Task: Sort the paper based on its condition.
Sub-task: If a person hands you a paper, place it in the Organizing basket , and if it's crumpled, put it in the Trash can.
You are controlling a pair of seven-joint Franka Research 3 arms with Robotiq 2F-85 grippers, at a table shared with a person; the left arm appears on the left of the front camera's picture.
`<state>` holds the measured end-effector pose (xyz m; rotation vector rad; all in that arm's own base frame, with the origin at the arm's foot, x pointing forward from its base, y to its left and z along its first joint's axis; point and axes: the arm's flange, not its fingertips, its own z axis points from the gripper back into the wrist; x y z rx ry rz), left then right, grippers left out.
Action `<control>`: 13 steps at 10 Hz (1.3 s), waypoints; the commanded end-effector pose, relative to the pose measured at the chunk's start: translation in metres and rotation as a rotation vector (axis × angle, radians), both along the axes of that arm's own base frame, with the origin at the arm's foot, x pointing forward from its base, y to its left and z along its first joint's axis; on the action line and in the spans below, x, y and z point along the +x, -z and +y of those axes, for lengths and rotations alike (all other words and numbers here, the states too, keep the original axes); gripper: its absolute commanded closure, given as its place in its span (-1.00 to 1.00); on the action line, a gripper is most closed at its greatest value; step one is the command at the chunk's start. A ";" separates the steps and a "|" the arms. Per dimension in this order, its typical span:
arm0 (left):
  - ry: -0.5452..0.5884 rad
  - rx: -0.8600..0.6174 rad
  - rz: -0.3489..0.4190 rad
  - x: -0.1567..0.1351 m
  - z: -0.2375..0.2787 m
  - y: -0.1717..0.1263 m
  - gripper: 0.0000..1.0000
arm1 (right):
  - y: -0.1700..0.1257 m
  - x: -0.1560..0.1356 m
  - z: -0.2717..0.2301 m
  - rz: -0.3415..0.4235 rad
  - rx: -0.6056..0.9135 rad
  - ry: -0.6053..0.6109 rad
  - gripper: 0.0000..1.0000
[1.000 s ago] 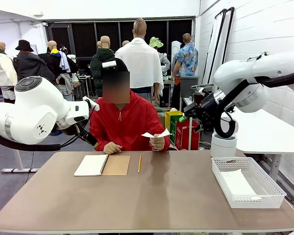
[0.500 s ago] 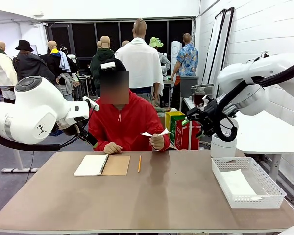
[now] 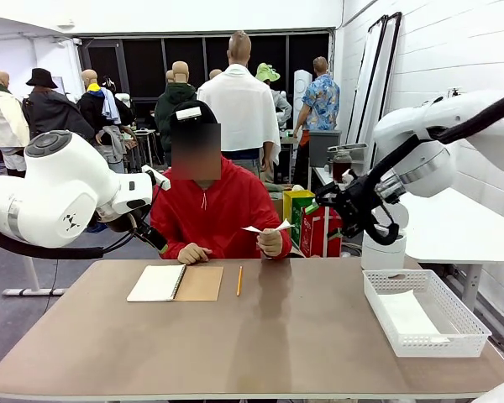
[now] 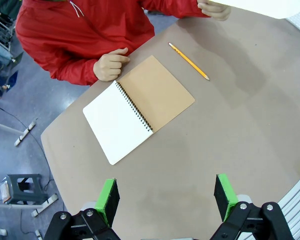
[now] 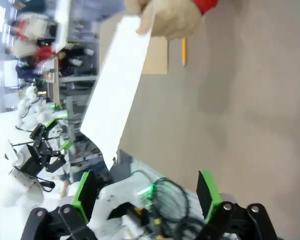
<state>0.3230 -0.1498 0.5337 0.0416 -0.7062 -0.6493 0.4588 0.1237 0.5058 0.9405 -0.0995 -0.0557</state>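
Right gripper (image 5: 145, 192) gapes wide facing the paper sheet (image 5: 117, 85) in the person's hand (image 5: 172, 17); left gripper (image 4: 166, 197) hangs apart too. Best pinch the free edge squarely, away from those fingers.

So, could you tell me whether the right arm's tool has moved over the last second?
Yes. The right tool has swung down and toward picture left, nearer the paper in the person's hand, judged against the green bag behind it.

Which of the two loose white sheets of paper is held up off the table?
The sheet pinched in the person's hand at the far edge of the table is the one in the air. The other sheet lies flat inside the white mesh basket.
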 end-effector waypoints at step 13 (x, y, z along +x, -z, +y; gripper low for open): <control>0.000 0.001 -0.001 0.000 0.000 0.000 -1.00 | 0.056 0.101 0.038 0.552 0.307 -0.057 -1.00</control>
